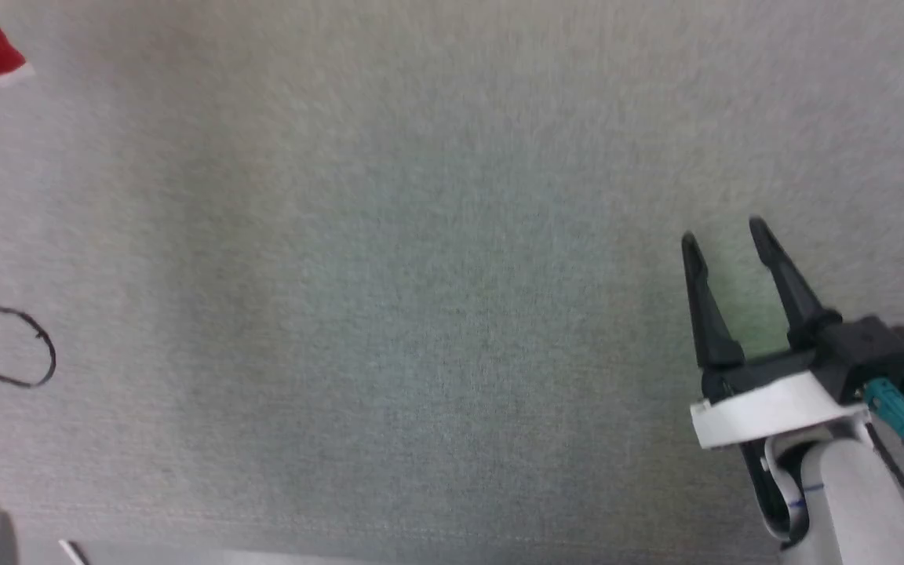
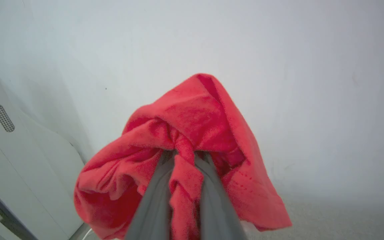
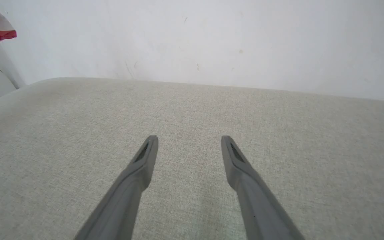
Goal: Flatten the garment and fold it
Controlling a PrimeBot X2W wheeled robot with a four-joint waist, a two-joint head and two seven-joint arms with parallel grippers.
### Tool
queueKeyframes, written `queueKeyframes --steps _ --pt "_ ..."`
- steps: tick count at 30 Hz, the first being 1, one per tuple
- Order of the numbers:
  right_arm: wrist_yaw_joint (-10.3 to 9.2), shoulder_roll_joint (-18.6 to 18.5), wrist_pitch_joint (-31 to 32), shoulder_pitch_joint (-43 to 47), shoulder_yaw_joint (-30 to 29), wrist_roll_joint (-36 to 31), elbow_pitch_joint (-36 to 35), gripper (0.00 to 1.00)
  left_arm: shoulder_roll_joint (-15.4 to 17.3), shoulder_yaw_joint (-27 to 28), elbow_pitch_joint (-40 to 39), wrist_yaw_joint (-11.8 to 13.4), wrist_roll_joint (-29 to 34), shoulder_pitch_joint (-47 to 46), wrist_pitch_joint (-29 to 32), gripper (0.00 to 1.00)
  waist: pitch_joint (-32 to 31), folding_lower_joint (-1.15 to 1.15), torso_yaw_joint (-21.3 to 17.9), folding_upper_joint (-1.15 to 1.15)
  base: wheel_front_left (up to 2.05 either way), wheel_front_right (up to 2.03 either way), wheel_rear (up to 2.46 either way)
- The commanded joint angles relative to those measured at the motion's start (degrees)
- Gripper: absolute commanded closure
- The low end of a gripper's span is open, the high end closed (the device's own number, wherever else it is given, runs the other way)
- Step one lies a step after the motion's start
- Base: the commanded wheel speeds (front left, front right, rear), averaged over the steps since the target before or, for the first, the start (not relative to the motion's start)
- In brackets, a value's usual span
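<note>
Gripping step: the left gripper (image 2: 186, 156) has its jaws narrowed on a bunched fold of the garment (image 2: 195, 113), which bulges beyond the fingertips and to both sides of them. The right gripper (image 1: 723, 234) holds its jaws wide, nothing between them, over the beige surface (image 3: 192, 106), with the garment well off to their left. Flattening is not yet begun. The next move probably calls for bringing the bunch over the surface and taking a second edge with the free jaws to spread it.

garment (image 2: 192, 110) between fingers of left gripper (image 2: 186, 155), bunched ahead of tips | right gripper (image 1: 723, 231) over padded surface (image 3: 78, 116); garment far to its left | wall (image 3: 212, 33) ahead, beyond surface edge
</note>
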Motion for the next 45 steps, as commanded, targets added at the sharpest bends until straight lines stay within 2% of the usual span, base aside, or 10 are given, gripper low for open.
queueKeyframes --steps 1,5,18,25,30,35,36,37,41,45 --pt "-0.12 -0.1 -0.4 1.1 -0.4 0.5 0.3 0.00 -1.0 -1.5 -0.9 -0.8 1.0 -1.7 -1.2 1.00 -12.1 0.00 -0.2 0.00 0.00 0.00 0.00" --pt "-0.12 -0.1 -0.4 3.1 -1.2 0.7 0.3 0.00 -4.4 -5.5 -2.5 -3.1 1.6 -4.1 -2.9 1.00 -16.5 0.00 -1.8 0.00 0.00 0.00 0.00" --pt "-0.12 -0.1 1.7 6.2 -0.3 0.8 -1.6 0.00 -22.7 -20.3 -0.6 -10.1 -1.4 -4.6 -2.8 1.00 -20.2 0.00 -10.6 0.00 0.00 0.00 0.00" --pt "-0.12 -0.1 2.3 6.5 0.6 1.3 -1.9 0.00 -24.2 -32.3 6.1 -12.0 -9.9 2.5 4.3 1.00 -19.5 0.00 -16.4 0.00 0.00 0.00 0.00" --pt "-0.12 -0.1 2.3 6.7 1.1 1.9 -1.9 0.00 -24.2 -41.9 12.4 -12.1 -17.2 7.2 15.8 1.00 -18.6 0.00 -18.4 0.00 0.00 0.00 0.00" --pt "-0.12 -0.1 2.2 6.8 1.4 2.5 -1.3 0.00 -24.3 -46.3 18.1 -10.9 -21.8 9.7 25.9 1.00 -18.3 0.00 -18.6 0.00 0.00 0.00 0.00" --pt "-0.12 -0.1 2.3 6.9 1.4 2.4 -1.1 0.00 -24.3 -46.8 18.9 -10.6 -22.6 10.1 27.4 0.27 -18.3 0.00 -18.3 0.00 0.00 0.00 0.00" --pt "-0.12 -0.1 2.3 6.9 1.3 2.4 -1.0 0.00 -24.3 -47.3 19.4 -10.6 -23.3 10.4 28.8 0.00 -18.4 0.00 -18.0 0.00 0.00 0.00 0.00" --pt "-0.12 -0.1 2.6 7.2 1.1 2.3 -0.5 0.00 -24.3 -47.4 19.0 -10.5 -25.4 10.9 29.3 0.00 -18.8 0.00 -16.6 0.00 0.00 0.00 0.00" --pt "-0.12 -0.1 2.6 7.5 0.4 2.2 -0.5 0.00 -24.2 -45.4 16.2 -9.8 -26.2 11.2 21.3 0.00 -19.5 0.00 -14.1 0.00 0.00 0.00 0.00"
